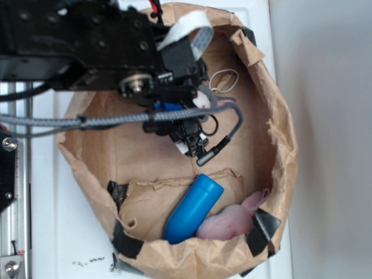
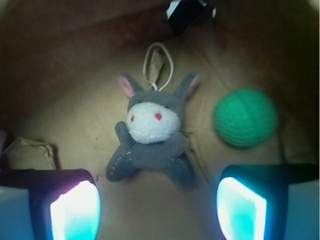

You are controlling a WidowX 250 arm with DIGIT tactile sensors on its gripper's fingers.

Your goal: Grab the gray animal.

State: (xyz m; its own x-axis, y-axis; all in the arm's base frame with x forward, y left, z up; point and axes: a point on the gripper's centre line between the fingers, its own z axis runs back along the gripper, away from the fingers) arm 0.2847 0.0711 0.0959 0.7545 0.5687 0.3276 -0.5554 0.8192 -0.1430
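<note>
The gray animal [image 2: 150,137], a small plush donkey with a white muzzle, red nostrils and pink-lined ears, lies face up on the brown paper floor in the wrist view. Its feet point toward my gripper [image 2: 159,210]. The gripper is open and hangs above the paper just short of the feet, with only bare paper between the glowing fingertips [image 2: 75,210]. In the exterior view the arm and gripper [image 1: 185,119] cover most of the donkey. Only its white string loop [image 1: 224,80] and a bit of pale plush [image 1: 202,100] show.
A green knitted ball [image 2: 245,117] lies right of the donkey. All of this sits inside a crumpled brown paper bag [image 1: 282,133] with raised walls. A blue cylinder [image 1: 195,209] and a pale pink plush animal [image 1: 229,224] lie at its near side.
</note>
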